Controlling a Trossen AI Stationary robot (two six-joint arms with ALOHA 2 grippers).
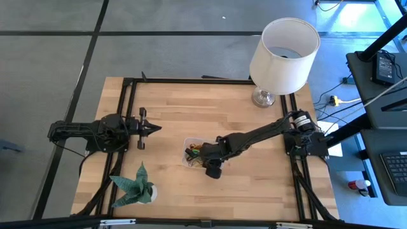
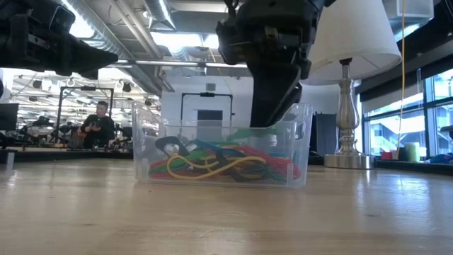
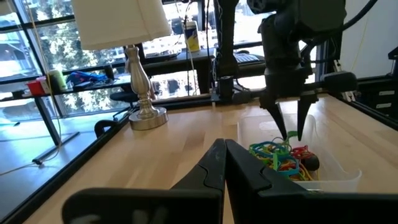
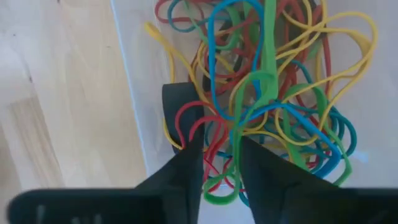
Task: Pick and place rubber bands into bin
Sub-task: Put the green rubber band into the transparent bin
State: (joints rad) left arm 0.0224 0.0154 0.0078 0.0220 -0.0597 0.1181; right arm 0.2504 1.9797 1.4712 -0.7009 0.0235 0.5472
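Note:
The bin, a small clear tray, stands near the middle of the wooden table and holds a tangle of rubber bands in red, green, yellow and blue. My right gripper points steeply down into the bin from the table's right. Its fingers are open, their tips at the top of the heap, beside the bin's wall. Red and blue loops show in the gap between the fingers. My left gripper waits shut and level at the table's left, well away from the bin. My right gripper has its fingertips down at the heap of rubber bands, coming from above. I cannot tell whether they touch the bands; no band is seen pinched or lifted.
A white lampshade on a silver foot stands at the far right corner. A green plant sits at the near left. Black rails frame the table. A person sits far back in the room.

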